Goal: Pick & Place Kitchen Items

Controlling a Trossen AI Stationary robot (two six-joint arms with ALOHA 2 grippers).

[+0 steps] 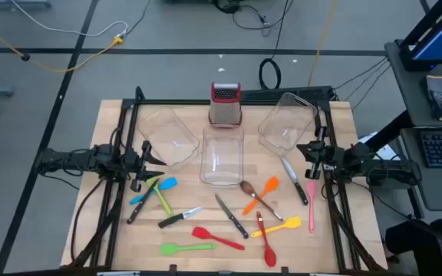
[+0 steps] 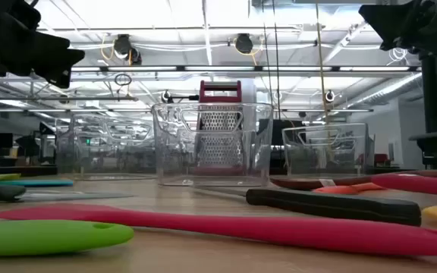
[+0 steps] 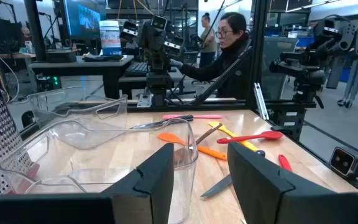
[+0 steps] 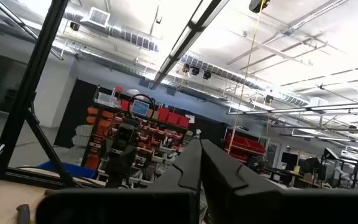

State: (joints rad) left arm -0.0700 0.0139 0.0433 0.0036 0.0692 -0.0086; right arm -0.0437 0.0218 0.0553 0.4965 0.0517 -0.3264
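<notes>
Utensils all loose on the tabletop, none in a tub yet, so I'd call this the start: nothing gripped, nothing sorted. They lie in two clumps on the front half: left clump has the blue spatula crossing a green one with a black-handled knife just beside; right clump has the orange spatula, a brown spoon, a yellow spatula, a red spoon, a pink spatula and two more knives, several overlapping. A red spatula and another green spatula sit near the front edge, clear of the rest, probably the easiest first picks. Three tubs stand in a row behind the utensils: left tub, middle tub, right tub, the outer two look tilted or on their sides, hard to be sure from above. Grater sits behind the middle tub, not a target. Left pincer hovers at the left edge by the left tub, above the left clump, fingers partly apart and empty, aimed level across the tabletop. Right pincer is parked at the right edge by the right tub, fingers pressed together on nothing, tipped upward toward the ceiling. Person seated beyond the tabletop, well clear.
</notes>
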